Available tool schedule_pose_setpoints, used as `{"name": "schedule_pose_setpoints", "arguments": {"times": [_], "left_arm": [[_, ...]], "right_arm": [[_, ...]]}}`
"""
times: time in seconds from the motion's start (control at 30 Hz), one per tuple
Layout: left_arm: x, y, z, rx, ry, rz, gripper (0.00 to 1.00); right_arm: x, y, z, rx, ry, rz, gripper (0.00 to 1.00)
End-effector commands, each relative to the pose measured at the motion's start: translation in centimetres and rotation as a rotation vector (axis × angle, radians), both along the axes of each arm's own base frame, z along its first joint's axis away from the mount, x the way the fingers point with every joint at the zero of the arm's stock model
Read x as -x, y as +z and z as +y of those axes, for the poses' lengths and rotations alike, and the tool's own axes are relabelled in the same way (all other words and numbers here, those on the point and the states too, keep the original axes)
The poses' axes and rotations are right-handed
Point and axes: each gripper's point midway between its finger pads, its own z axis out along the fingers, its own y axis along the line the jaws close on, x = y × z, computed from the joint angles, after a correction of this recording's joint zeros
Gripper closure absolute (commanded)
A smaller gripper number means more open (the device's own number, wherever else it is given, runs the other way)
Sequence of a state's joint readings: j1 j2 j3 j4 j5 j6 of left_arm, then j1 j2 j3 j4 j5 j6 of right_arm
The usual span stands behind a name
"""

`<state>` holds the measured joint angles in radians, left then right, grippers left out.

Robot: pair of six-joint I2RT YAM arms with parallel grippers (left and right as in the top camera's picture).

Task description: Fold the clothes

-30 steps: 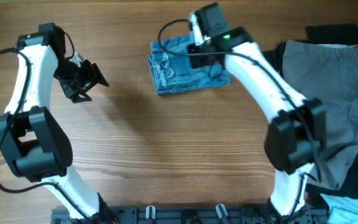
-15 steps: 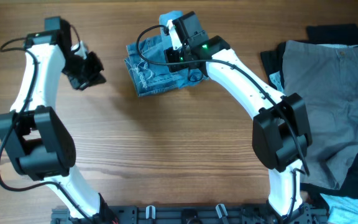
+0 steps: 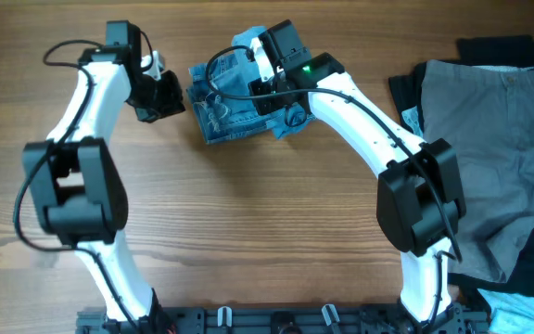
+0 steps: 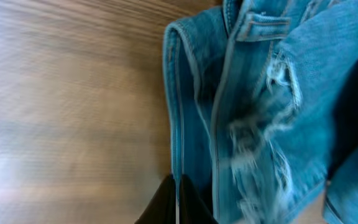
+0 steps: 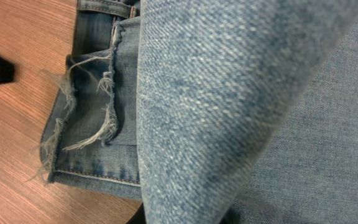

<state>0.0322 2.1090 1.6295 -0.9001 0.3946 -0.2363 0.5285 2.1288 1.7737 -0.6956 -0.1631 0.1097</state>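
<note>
Overhead, two white robot arms meet at the far side of a wooden table [image 3: 248, 223]. Directly under the right claw [image 3: 267, 85] lies a pair of light-blue jeans [image 3: 225, 109], gathered into a small, squarish bundle of stacked layers. The right claw seems clamped on a thick fold of the denim. In its own wrist view the cloth rises from where the fingertips sit and hides nearly all of them. Beside that fold a frayed hem [image 5: 92, 127] lies on a lower layer, and the bundle's stitched edge rests on the wood.

The left claw [image 3: 163, 93] hovers just beside the bundle, at the edge farthest from the right claw, and appears to touch nothing. Its fingertips [image 4: 163, 205] look pressed together and empty. The bundle's folded edge lies just ahead of them, with a belt loop [image 4: 263, 26] farther ahead.

Folding of the jeans looks mostly done, since the long legs are doubled into a compact packet. What seems left is tidying. A loose flap [image 3: 286, 125] sticks out on the near side of the right claw and another corner pokes out beyond it, so the packet is not yet flat or neat.

Well off to the right claw's outer side, grey trousers [image 3: 499, 130] and a black garment [image 3: 494, 48] lie unfolded. Whether they are part of the job cannot be told.
</note>
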Motion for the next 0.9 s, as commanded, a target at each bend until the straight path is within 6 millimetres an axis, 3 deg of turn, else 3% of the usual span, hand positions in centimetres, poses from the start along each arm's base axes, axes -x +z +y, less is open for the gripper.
{"name": "schedule_pose_setpoints", "arguments": {"times": [0.0,0.13,0.27,0.4,0.53,0.57,0.6,0.67,0.77,0.87], "left_arm": [[-0.1,-2.4,-2.3,0.127,-0.093,0.0,0.96],[-0.3,-4.5,-2.6,0.144,-0.094,0.02,0.96],[-0.2,-6.6,-3.3,0.182,-0.101,0.047,0.96],[0.7,-8.7,-4.2,0.196,-0.116,0.094,0.96],[1.1,-9.3,-4.4,0.196,-0.121,0.103,0.96],[1.1,-9.3,-4.4,0.196,-0.122,0.102,0.96],[1.1,-9.3,-4.4,0.196,-0.121,0.102,0.96],[1.1,-9.3,-4.4,0.196,-0.122,0.102,0.96],[1.2,-9.3,-4.4,0.196,-0.121,0.106,0.96],[1.4,-9.3,-4.4,0.197,-0.119,0.114,0.96]], "right_arm": [[0.8,-0.8,1.0,-0.037,0.045,0.044,0.96],[0.7,-0.6,1.3,-0.058,0.036,0.048,0.96],[1.0,0.4,3.1,-0.163,0.083,0.061,0.96],[1.3,0.4,3.8,-0.21,-0.021,0.122,0.96],[2.4,0.8,6.4,-0.222,0.057,0.087,0.94],[2.6,1.1,7.5,-0.225,0.097,0.051,0.84],[2.6,1.4,8.3,-0.23,0.119,0.021,0.67],[2.7,1.7,9.6,-0.233,0.133,-0.02,0.43],[2.6,1.2,10.0,-0.192,0.117,-0.059,0.01],[1.8,1.0,9.2,-0.15,0.077,-0.09,0.0]]}}
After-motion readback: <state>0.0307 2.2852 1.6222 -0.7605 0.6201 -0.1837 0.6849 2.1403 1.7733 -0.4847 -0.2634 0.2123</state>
